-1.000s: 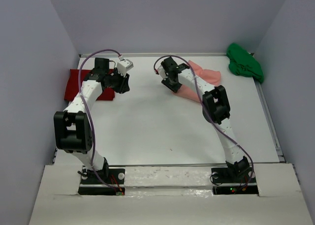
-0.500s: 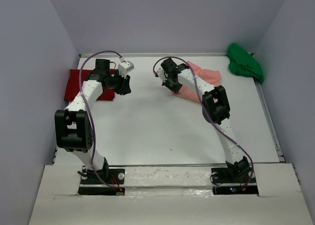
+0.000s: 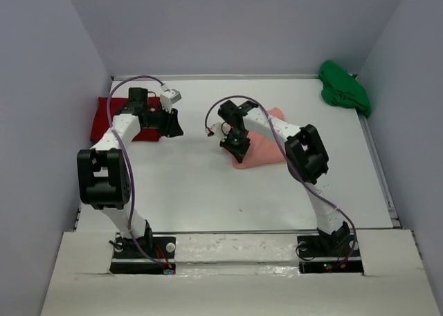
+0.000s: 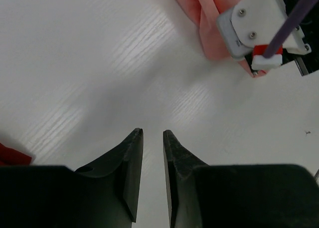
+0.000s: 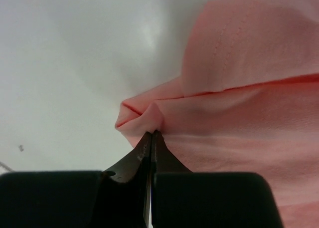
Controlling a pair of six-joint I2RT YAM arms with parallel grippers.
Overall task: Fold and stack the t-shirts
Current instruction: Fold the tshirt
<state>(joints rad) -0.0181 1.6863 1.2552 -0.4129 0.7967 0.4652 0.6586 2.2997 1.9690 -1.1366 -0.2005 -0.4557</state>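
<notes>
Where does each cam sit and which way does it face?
Top: fixed above and behind the bases, looking down the table; left arm and right arm whole, red shirt, pink shirt, green shirt.
Left wrist: on the left arm, facing down at bare table; left fingers slightly apart, empty.
Right wrist: on the right arm, facing down; right fingers shut on a pinch of pink shirt.
Shared: pink shirt shows in all three.
</notes>
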